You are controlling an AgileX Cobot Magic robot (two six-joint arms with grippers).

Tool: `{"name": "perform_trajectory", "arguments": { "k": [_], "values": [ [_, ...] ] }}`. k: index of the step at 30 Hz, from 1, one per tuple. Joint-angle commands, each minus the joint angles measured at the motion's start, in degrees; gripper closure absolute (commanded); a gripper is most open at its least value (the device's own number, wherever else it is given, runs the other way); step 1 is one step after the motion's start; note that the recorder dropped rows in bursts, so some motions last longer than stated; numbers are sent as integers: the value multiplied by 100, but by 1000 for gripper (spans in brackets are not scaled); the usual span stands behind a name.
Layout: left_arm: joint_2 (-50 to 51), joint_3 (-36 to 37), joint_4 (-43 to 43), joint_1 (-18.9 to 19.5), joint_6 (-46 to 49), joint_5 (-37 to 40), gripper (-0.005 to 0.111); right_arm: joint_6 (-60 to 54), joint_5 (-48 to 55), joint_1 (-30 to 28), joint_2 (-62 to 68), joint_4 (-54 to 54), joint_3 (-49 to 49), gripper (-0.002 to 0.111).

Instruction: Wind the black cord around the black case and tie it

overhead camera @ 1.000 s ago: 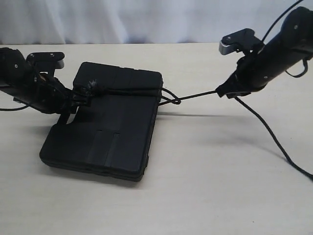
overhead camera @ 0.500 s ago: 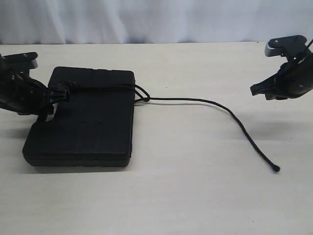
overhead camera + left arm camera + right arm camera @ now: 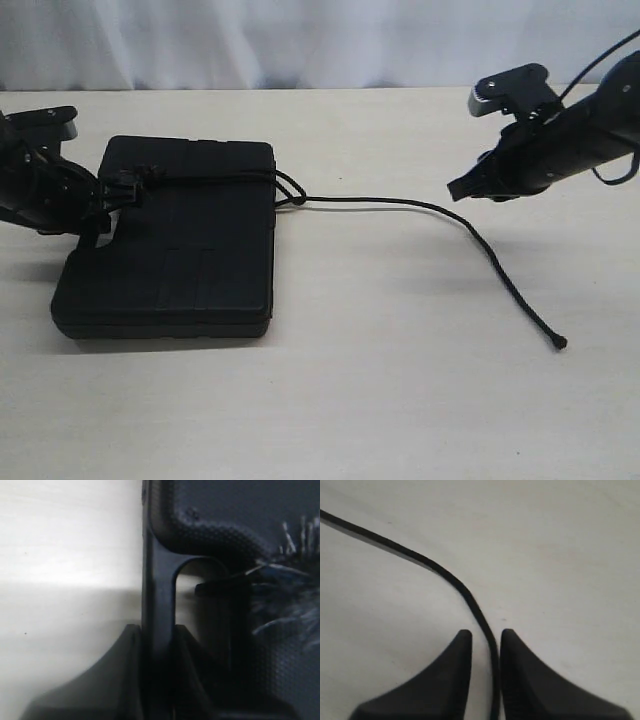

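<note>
The black case (image 3: 170, 250) lies flat on the left of the table. The black cord (image 3: 400, 203) crosses the case's far part, forms a knot (image 3: 293, 198) at its right edge and trails right over the table to a free end (image 3: 560, 342). At the case's left edge my left gripper (image 3: 108, 202) (image 3: 159, 627) is shut on the handle bar (image 3: 159, 580), with the cord's frayed tuft (image 3: 285, 580) close beside it. My right gripper (image 3: 462, 190) (image 3: 486, 632) hangs open just above the slack cord (image 3: 455, 582), which runs on the table between its fingers, ungripped.
The pale wooden table (image 3: 350, 400) stretches wide to the front and right of the case. A white curtain (image 3: 320, 40) closes off the back. The right arm's thin cable (image 3: 600, 60) arcs at the upper right.
A second ago my right gripper held the cord taut; it let go, and the cord dropped to the table. The case slid left. The right gripper has since come back left over the cord.
</note>
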Motion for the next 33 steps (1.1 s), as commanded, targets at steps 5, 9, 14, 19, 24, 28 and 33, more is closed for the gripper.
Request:
{"name": "perform_trajectory", "arguments": {
  "k": [5, 9, 14, 19, 24, 28, 33],
  "values": [
    [-72, -33, -307, -623, 144, -661, 107, 591, 633, -45, -55, 86, -389, 67],
    [-72, -165, -307, -721, 144, -763, 96, 661, 1179, -56, -65, 46, -530, 67],
    [-96, -790, -564, -719, 99, 36, 49, 926, 1855, -56, -92, 35, -567, 67],
    [-652, -1392, 136, -719, 248, 1953, 74, 2571, 2868, -56, -671, -1886, -567, 90],
    [-1584, -627, 239, -835, 263, 2380, 107, 3447, 3688, -56, -1546, -2833, -165, 104],
    [-2524, 285, 194, -1224, 263, 1591, 107, 3486, 3144, -43, -2441, -2833, 512, 104],
    [-3664, 911, 115, -1419, 248, 1028, 107, 3631, 1720, -43, -4005, -2772, 1514, 104]
  ]
}}
